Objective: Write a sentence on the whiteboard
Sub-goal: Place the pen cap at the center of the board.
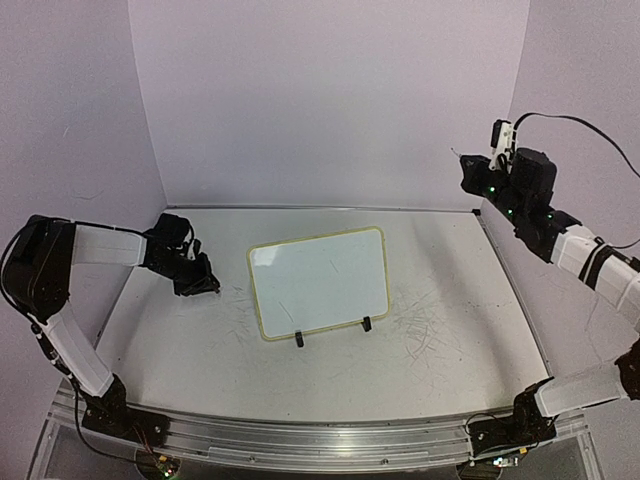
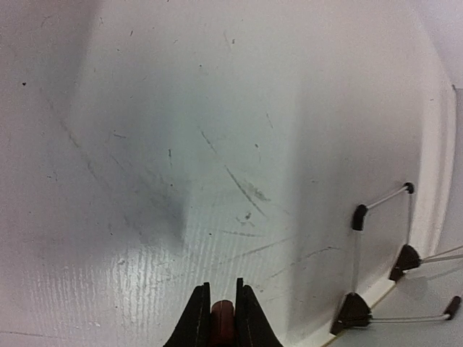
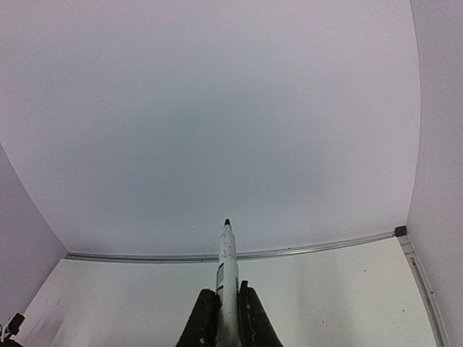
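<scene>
The whiteboard [image 1: 320, 283] lies mid-table on black clip feet. Its face is blank, and no sentence shows on it. My left gripper [image 1: 203, 284] is low over the tabletop just left of the board. It is shut on a small dark red-brown piece [image 2: 223, 315]. In the left wrist view [image 2: 222, 289] the board's rim [image 2: 380, 288] and feet are at the lower right. My right gripper [image 1: 470, 180] is raised high at the back right, far from the board. It is shut on a white marker [image 3: 227, 260] with a bare black tip pointing at the back wall.
The scuffed white tabletop [image 1: 430, 320] has grey scribble marks right and left of the board. Purple walls close the back and both sides. A metal rail [image 1: 300, 440] runs along the near edge by the arm bases.
</scene>
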You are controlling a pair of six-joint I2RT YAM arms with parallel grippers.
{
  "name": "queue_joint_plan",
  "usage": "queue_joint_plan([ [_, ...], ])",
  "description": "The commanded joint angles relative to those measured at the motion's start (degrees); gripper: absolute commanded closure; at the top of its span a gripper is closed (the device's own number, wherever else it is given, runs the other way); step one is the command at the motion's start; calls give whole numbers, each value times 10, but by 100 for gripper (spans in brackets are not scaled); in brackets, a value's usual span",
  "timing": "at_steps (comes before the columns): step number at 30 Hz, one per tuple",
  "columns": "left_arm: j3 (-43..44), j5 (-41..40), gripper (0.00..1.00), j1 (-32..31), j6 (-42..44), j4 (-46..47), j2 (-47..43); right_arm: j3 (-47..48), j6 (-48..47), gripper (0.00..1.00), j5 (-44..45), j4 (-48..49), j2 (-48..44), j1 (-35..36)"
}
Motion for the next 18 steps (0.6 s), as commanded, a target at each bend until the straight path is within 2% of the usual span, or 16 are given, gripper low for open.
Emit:
queue_joint_plan([
  [1, 13, -118, 100, -70, 25, 10, 13, -8, 2, 100, -1, 11, -2, 1],
  [9, 10, -272, 100, -131, 6, -19, 26, -18, -3, 100, 1, 14, -11, 1],
  [18, 35, -321, 96, -142, 31, -49, 59, -9, -7, 100, -47, 15, 4, 1],
])
